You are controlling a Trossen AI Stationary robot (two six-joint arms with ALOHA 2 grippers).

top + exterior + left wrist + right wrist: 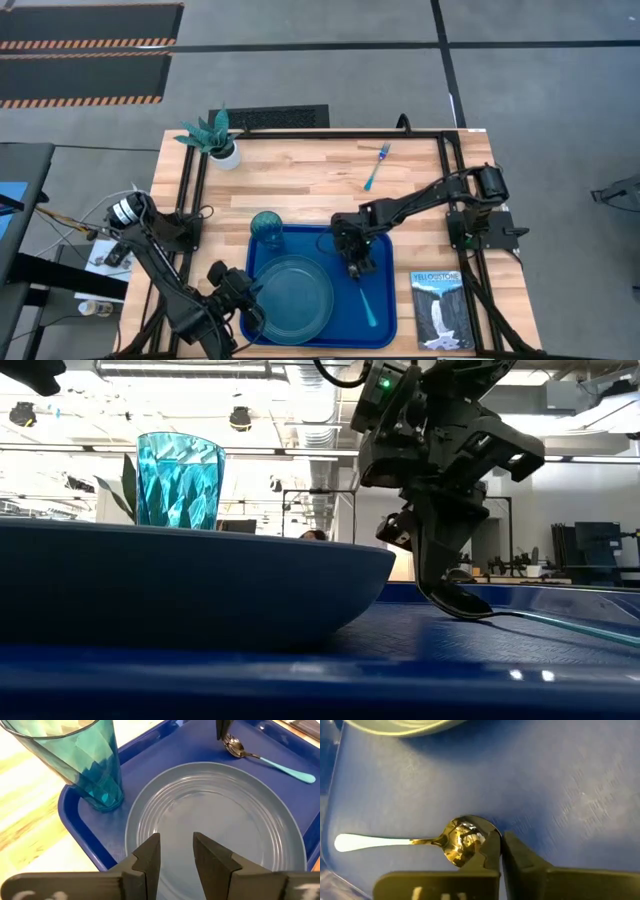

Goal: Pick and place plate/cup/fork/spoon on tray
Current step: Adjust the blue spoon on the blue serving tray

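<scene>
The blue tray [382,328] lies at the table's near middle. On it are the teal plate [293,297], the teal cup [266,227] upright in its far left corner, and the spoon [367,300]. The light-blue fork [377,165] lies on the bare wood farther back. My right gripper [355,264] stands over the tray's right half, fingers down at the spoon's bowl [462,840], with only a slit between them. My left gripper [176,852] is open and empty, well above the plate's rim [150,810] at the tray's near left. My right gripper comes from above, its fingers [452,585] pointing down onto the edge of the spoon's shiny bowl [482,836]. One finger covers that edge, so I cannot see whether the rim is pinched. The spoon lies on the tray, and its handle [370,842] runs toward the near edge.
A white pot with a teal plant [218,140] stands at the far left corner. A Yellowstone book [437,310] lies right of the tray. Black frame rails run along the table's left, right and far sides. Bare wood lies between the tray and the fork.
</scene>
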